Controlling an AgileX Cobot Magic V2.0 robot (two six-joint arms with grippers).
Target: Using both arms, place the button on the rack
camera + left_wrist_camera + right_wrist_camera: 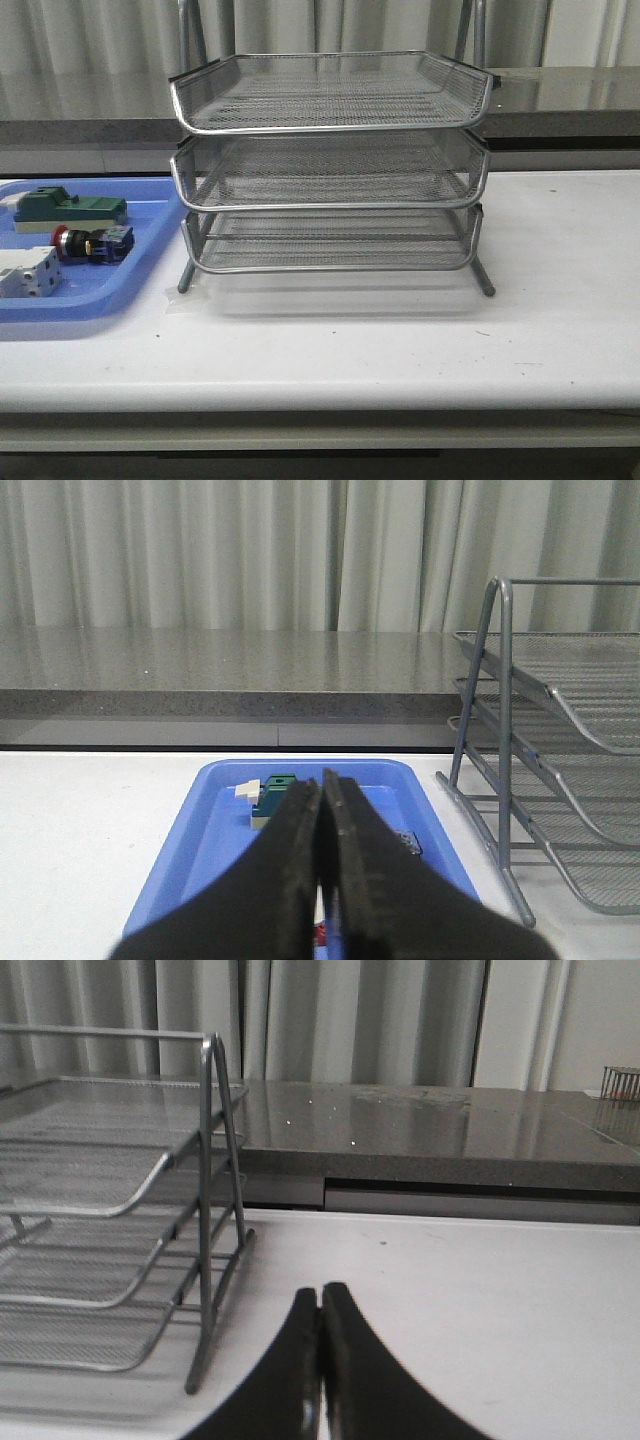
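The button (pixel 92 243), red cap with black-and-blue body, lies on its side in the blue tray (pixel 140 262) at the table's left. A sliver of its red cap (pixel 322 934) shows between the fingers in the left wrist view. The silver three-tier wire rack (pixel 330 165) stands mid-table, all tiers empty; it also shows in the left wrist view (pixel 560 740) and the right wrist view (pixel 110 1230). My left gripper (pixel 322 778) is shut and empty, above the tray's near end. My right gripper (pixel 320 1290) is shut and empty over the white table, beside the rack. Neither arm shows in the front view.
The blue tray also holds a green block (pixel 68 210) and a white block (pixel 28 272). The green block shows in the left wrist view (pixel 272 795). A grey counter ledge (pixel 560 100) and curtains run behind the white table (pixel 400 350).
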